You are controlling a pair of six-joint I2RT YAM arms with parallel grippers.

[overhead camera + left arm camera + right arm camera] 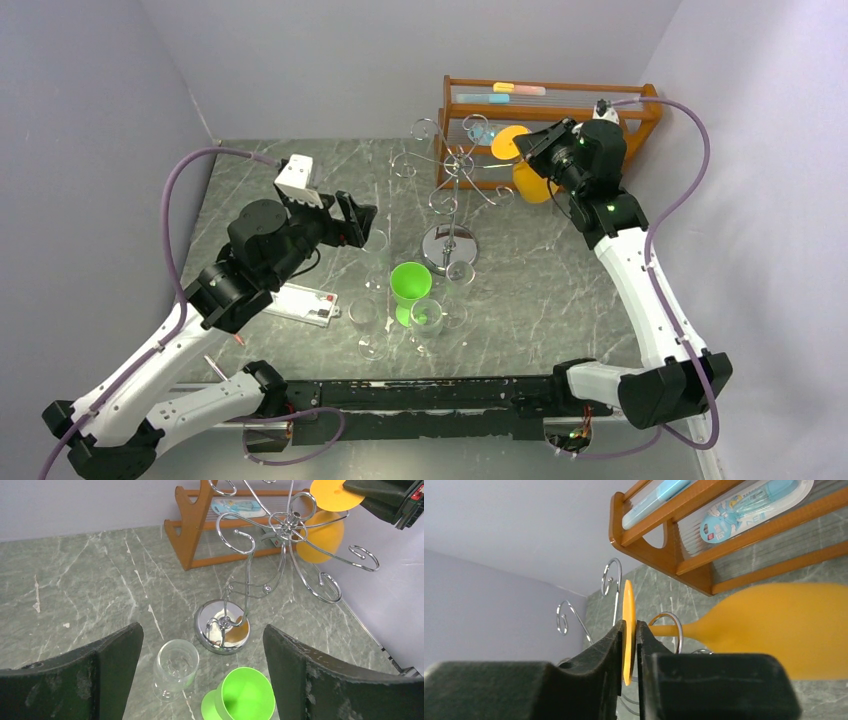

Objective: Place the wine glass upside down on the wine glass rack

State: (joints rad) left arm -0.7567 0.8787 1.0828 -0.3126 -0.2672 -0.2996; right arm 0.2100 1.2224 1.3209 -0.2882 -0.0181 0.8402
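Note:
The orange wine glass [530, 183] hangs upside down at the right side of the chrome wine glass rack [452, 180]. Its stem passes through a curled arm [676, 625], its bowl [784, 630] points down, and its round foot [627, 605] is uppermost. My right gripper [630, 626] is shut on that foot, edge-on between the two pads with barely any gap. From the left wrist view the glass [320, 537] shows beyond the rack [287, 525]. My left gripper [202, 635] stands wide open and empty, left of the rack's shiny base [222, 627].
A green goblet [410, 285] and several clear glasses [365, 318] stand in front of the rack's base [449, 243]. A brown wooden shelf rack [560, 100] with packaged items sits at the back right. A flat white box [300, 303] lies under the left arm.

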